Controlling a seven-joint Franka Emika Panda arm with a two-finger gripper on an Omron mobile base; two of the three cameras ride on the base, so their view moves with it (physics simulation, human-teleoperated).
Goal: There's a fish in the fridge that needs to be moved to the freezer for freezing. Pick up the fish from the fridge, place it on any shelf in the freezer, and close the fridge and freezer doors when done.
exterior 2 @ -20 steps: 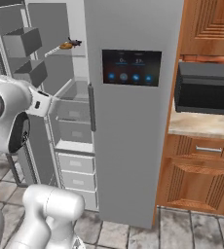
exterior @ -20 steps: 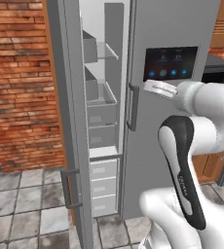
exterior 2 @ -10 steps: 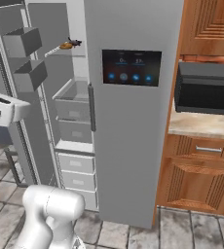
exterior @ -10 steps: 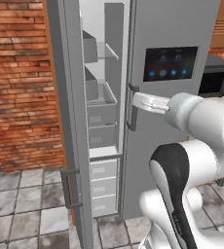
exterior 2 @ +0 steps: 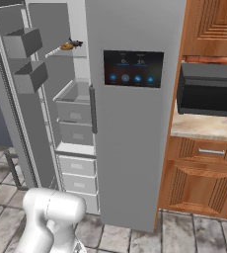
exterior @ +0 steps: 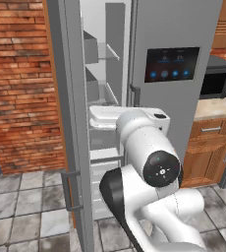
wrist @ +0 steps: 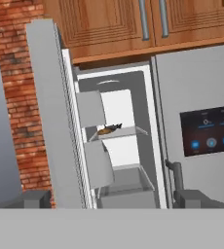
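The small brown fish (exterior 2: 68, 45) (wrist: 109, 129) lies on the upper shelf of the freezer (exterior 2: 73, 99), the narrow left half with grey bins and white drawers. The freezer door (exterior 2: 17, 123) (exterior: 70, 123) (wrist: 50, 112) stands wide open, with grey bins on its inner side. The fridge (exterior 2: 135, 123) (exterior: 174, 74) (wrist: 201, 121), the wider half with a dark touch screen, has its door shut. My gripper (wrist: 114, 199) is open and holds nothing, back from the freezer opening and facing it. My white hand (exterior: 102, 118) hangs in front of the freezer's grey bins.
A brick wall (exterior: 21, 98) runs left of the open freezer door. Right of the unit are a black microwave (exterior 2: 209, 89), a counter (exterior 2: 204, 126) and wooden cabinets (exterior 2: 204, 173). More wooden cabinets (wrist: 133, 24) hang above the unit.
My hand has swung left and down from in front of the fridge door to the freezer opening. The gripper stayed open. The fish and both doors have not moved.
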